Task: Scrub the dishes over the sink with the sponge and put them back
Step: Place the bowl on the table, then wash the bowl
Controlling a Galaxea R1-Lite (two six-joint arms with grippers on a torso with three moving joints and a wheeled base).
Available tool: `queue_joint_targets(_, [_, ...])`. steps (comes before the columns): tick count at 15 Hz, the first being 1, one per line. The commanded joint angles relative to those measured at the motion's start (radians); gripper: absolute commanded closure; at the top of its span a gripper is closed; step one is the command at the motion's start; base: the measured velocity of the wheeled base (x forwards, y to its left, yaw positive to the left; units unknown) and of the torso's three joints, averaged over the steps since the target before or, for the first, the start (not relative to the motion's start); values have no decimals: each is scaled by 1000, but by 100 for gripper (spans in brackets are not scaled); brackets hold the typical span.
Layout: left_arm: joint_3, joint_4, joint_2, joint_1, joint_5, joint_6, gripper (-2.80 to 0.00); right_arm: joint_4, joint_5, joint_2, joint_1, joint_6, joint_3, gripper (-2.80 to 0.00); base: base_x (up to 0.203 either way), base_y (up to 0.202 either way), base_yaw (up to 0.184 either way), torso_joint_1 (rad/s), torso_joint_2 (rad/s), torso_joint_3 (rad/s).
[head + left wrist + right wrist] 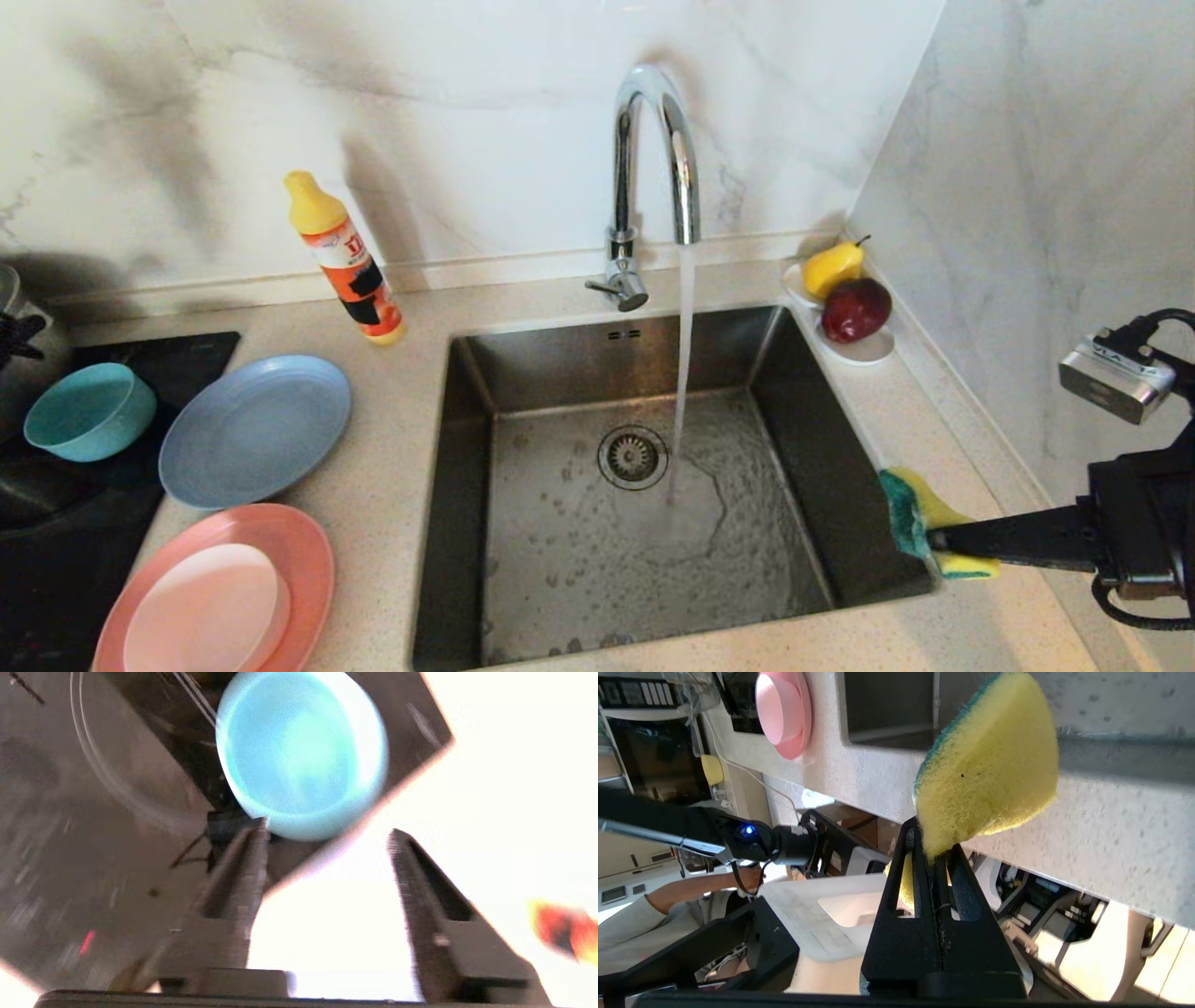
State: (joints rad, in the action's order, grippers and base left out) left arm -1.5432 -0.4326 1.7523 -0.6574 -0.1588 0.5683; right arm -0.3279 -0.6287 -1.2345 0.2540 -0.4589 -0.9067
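Teal bowl (301, 753) back on dark hob beside table, my left tool (327, 833) released and well clear of it. Right tool (934, 851) clenched on soft sponge (924, 525) at sink (803, 373) edge. Bowl light, stiff; grip rim.

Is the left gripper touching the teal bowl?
Apart. Left wrist view: left gripper open and empty, teal bowl beyond the fingertips.

Dishes on surface, sponge in right pincer

Yellow/green sponge (920, 523) pinched in right pincer (938, 541) at sink (467, 448) rim, tap running. Far across sink from it: teal bowl (89, 411), grey-blue plate (254, 429), pale pink bowl (205, 611) sitting in salmon plate (303, 551), all upright.
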Motion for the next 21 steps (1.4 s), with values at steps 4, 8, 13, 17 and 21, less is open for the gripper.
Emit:
queue_joint_targets(4, [115,-377,-282,178,-13,-310,0,-2,-2,9,-1,-4,23,0,0,0,0,0,0,0])
queue_joint_targets(8, [399,-376,-362,267,41,-398,0,-5,1,11,-1,-7,22,0,0,0,0,0,0,0])
queue_joint_targets(13, [678,-138,-377,293,102,-449,-280,-3,3,10,-2,-7,40,0,0,0,0,0,0,0])
queue_joint_targets(17, [751,-70,-304,294,94,-447,-280,-3,3,7,-22,-2,44,0,0,0,0,0,0,0])
queue_joint_targets(21, [827,91,-237,300,89,-447,-280,3,3,2,-45,0,53,0,0,0,0,0,0,0])
